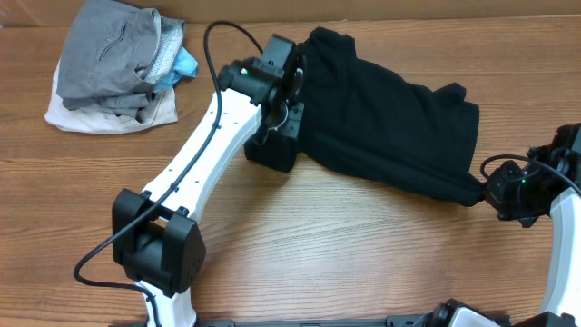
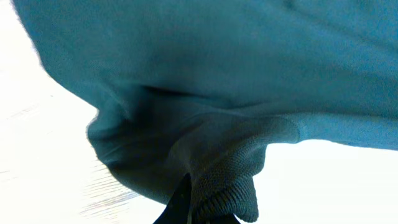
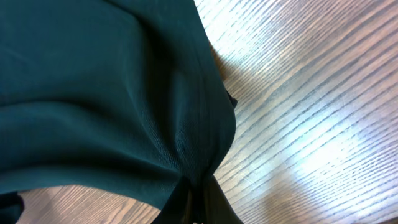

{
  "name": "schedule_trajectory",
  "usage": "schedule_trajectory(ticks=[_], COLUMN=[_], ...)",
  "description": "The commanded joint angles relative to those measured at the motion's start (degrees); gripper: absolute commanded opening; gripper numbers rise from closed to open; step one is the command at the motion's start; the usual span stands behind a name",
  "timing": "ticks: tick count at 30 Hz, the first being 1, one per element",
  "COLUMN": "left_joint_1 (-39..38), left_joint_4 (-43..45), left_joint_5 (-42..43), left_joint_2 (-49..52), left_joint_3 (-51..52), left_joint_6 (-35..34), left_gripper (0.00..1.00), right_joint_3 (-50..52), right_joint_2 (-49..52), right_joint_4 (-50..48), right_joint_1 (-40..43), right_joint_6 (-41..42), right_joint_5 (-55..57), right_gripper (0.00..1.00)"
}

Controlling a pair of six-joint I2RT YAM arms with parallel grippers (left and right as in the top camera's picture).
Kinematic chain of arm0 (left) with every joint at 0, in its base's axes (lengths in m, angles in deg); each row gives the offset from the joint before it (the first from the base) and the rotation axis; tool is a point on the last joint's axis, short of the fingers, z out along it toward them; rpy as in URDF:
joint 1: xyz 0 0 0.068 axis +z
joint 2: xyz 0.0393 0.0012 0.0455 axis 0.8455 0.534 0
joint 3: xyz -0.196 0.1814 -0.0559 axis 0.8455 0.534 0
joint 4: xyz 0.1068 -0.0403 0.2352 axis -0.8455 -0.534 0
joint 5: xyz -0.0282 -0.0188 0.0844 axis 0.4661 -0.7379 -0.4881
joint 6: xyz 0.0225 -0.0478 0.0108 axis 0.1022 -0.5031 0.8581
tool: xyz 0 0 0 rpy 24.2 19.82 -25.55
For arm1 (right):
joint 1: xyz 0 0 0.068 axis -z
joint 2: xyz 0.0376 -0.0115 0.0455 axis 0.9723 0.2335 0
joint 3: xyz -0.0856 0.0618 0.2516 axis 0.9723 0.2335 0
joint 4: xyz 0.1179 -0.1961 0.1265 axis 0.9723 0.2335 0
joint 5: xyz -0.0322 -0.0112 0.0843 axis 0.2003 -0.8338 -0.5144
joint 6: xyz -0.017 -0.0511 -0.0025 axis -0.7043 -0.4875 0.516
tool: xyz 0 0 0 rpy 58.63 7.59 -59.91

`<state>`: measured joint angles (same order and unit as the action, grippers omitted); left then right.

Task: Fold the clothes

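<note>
Garments (image 1: 109,73) heaped beyond left arm (image 1: 204,145), well apart from clothes (image 1: 390,118)

Left pincer (image 2: 193,210), right pincer (image 3: 198,208), both closed

On the overhead feed I saw a wooden table (image 1: 363,245) with a pile of folded garments (image 1: 113,77) at its far left corner. A grey piece (image 1: 109,45) lay on top. A light-blue one (image 1: 184,64) poked out toward the table's middle, and a white one (image 1: 77,116) lay underneath on the wood.
</note>
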<state>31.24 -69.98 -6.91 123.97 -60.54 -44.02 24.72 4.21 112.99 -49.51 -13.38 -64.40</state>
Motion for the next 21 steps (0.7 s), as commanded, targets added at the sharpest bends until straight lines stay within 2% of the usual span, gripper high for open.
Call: schedule_trajectory(ticks=[1, 12, 17, 21], left_joint_1=[0.22, 0.24, 0.26, 0.26], left_joint_4=[-4.52, -15.17, -20.46, -23.96], left_joint_5=[-2.78, -3.85, -6.67, -9.40], left_joint_2=[-1.25, -1.62, -4.68, -8.57], left_joint_3=[-6.12, -7.39, -7.37, -7.37], left_joint_6=[0.85, 0.90, -2.05, -3.91], left_gripper=[0.04, 0.04, 0.04, 0.04], right_joint_3=[-0.28, -0.28, -0.28, -0.28], right_joint_2=[-1.25, -2.67, -9.84, -17.57], right_joint_4=[0.72, 6.36, 7.61, 10.86], right_joint_1=[0.31, 0.39, 0.42, 0.42], right_joint_6=[0.33, 0.15, 0.39, 1.51], right_joint_5=[-0.24, -2.93, -4.96, -0.72], right_gripper=[0.04, 0.04, 0.04, 0.04])
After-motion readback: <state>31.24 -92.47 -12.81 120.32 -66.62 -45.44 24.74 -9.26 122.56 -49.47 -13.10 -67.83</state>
